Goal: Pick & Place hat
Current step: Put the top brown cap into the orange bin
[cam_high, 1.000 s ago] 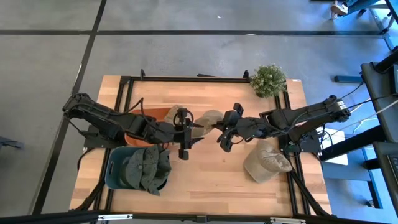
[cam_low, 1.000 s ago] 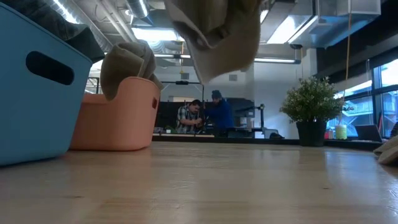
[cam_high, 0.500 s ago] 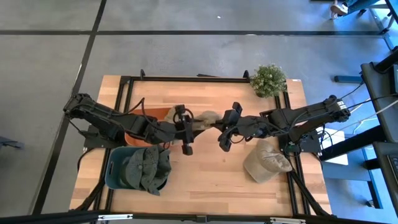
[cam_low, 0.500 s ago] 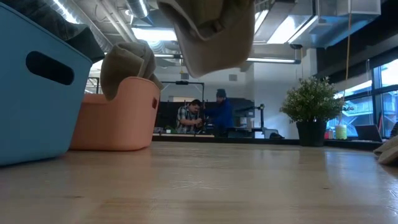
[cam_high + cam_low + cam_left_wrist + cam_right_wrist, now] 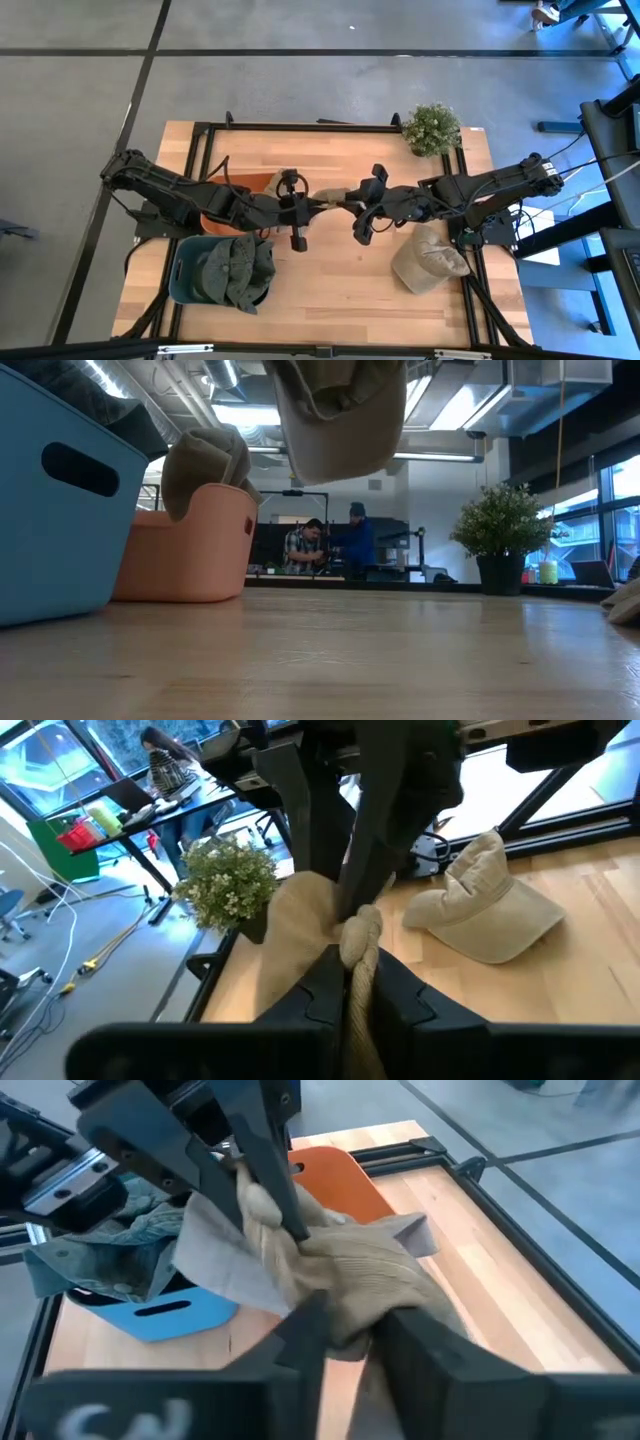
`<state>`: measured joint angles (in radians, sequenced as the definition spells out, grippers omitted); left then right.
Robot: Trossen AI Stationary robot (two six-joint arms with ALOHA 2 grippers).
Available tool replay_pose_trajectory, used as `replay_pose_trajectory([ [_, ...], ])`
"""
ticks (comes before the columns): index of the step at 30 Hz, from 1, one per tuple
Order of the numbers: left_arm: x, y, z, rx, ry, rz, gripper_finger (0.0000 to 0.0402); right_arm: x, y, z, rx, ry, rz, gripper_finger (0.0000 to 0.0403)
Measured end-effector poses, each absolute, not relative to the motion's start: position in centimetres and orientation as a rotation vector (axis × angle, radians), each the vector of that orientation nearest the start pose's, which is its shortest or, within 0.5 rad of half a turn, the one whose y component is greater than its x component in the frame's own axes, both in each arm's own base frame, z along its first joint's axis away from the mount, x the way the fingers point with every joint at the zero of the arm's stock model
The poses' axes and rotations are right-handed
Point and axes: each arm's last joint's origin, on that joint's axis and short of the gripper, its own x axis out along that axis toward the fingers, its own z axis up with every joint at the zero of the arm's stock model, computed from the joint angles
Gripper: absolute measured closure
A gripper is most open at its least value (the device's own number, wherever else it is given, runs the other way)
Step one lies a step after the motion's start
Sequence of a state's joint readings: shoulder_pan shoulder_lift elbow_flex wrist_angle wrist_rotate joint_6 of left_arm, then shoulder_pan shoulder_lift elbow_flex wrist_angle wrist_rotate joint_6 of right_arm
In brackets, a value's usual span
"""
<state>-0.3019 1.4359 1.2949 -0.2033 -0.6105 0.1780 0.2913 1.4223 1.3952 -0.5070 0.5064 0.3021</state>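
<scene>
Tan hat [image 5: 333,192] in mid-air betw. black grippers: left gripper [image 5: 303,203], right gripper [image 5: 352,203]. Second tan hat [image 5: 426,259] on light wood-grain table [image 5: 330,290]. Blue bin [image 5: 183,283] w/ dark olive-green hats [image 5: 232,268]. Orange bin [image 5: 180,555] w/ beige hat [image 5: 205,462] over rim. Green plant [image 5: 432,128], dark pot [image 5: 499,574]. Black table frame [image 5: 300,127]. Grey floor [image 5: 80,90], dark line pattern.

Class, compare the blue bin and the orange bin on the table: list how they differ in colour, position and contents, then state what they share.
Colour: the blue bin is blue; the orange bin is salmon-orange.
Position: in the high view the blue bin sits nearer the table's front edge, the orange bin behind it, partly under the left arm.
Contents: the blue bin holds dark green hats; the orange bin has a tan hat draped over its rim.
Shared: both are handled plastic bins holding hats.
</scene>
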Motion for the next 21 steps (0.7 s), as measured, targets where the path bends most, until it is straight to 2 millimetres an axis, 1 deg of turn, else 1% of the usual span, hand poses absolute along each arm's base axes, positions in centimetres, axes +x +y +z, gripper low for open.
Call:
replay_pose_trajectory([
  [2, 30.9, -8.1, 36.1, 0.323, 0.330, 0.289, 0.0380, 29.9, 7.5, 37.1, 0.083, 0.453, -0.276, 0.0285],
  [4, 30.6, -8.2, 36.5, 0.324, 0.320, 0.311, 0.0382, 29.8, 7.5, 37.6, 0.076, 0.443, -0.273, 0.0252],
  [6, 29.9, -8.3, 37.0, 0.340, 0.308, 0.356, 0.0385, 29.5, 7.3, 38.4, 0.052, 0.418, -0.285, 0.0219],
  [10, 27.6, -8.5, 38.9, 0.367, 0.266, 0.495, 0.0388, 28.6, 6.9, 40.6, 0.007, 0.365, -0.348, 0.0170],
  [12, 26.1, -8.7, 39.8, 0.367, 0.244, 0.562, 0.0387, 28.0, 6.6, 41.7, 0.005, 0.346, -0.357, 0.0155],
  [15, 23.6, -9.1, 41.2, 0.356, 0.211, 0.651, 0.0387, 27.4, 6.4, 42.5, 0.001, 0.342, -0.369, 0.0143],
  [19, 20.6, -9.6, 42.7, 0.339, 0.174, 0.765, 0.0387, 27.0, 6.3, 42.5, -0.023, 0.362, -0.372, 0.0139],
  [21, 19.3, -9.6, 43.4, 0.314, 0.154, 0.823, 0.0387, 27.0, 6.3, 42.4, -0.033, 0.371, -0.373, 0.0139],
])
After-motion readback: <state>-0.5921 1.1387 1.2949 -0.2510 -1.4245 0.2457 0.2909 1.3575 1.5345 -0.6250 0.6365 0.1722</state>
